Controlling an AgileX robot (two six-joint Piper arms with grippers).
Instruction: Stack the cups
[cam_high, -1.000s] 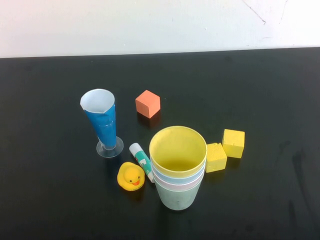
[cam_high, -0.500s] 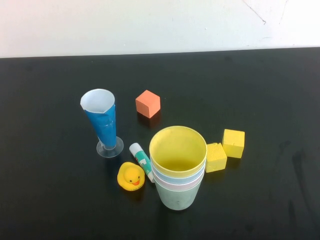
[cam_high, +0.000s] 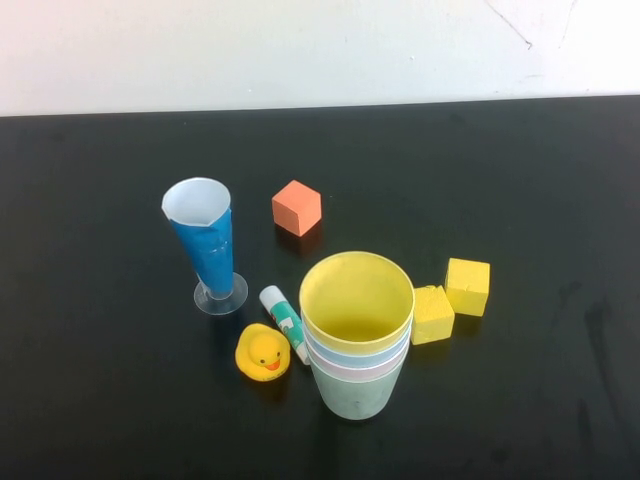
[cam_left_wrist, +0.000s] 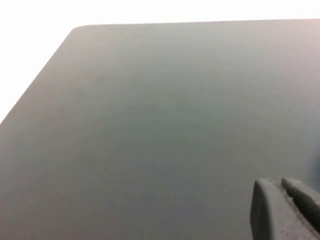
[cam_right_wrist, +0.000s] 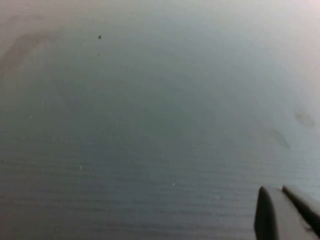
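Observation:
The four cups stand nested in one upright stack at the front middle of the black table (cam_high: 120, 400). The green cup (cam_high: 352, 396) is outermost at the bottom. Above it show the pink rim (cam_high: 356, 371) and the light blue rim (cam_high: 356, 353). The yellow cup (cam_high: 356, 292) sits innermost on top. Neither arm shows in the high view. My left gripper (cam_left_wrist: 279, 184) is shut and empty over bare table near a table corner. My right gripper (cam_right_wrist: 274, 191) is shut and empty over bare table. No cup shows in either wrist view.
A tall blue glass with a clear foot (cam_high: 207, 245) stands left of the stack. A yellow rubber duck (cam_high: 262, 353) and a glue stick (cam_high: 284, 320) lie close to the stack's left side. An orange cube (cam_high: 296, 207) lies behind. Two yellow cubes (cam_high: 431, 314) (cam_high: 467, 286) lie to the right.

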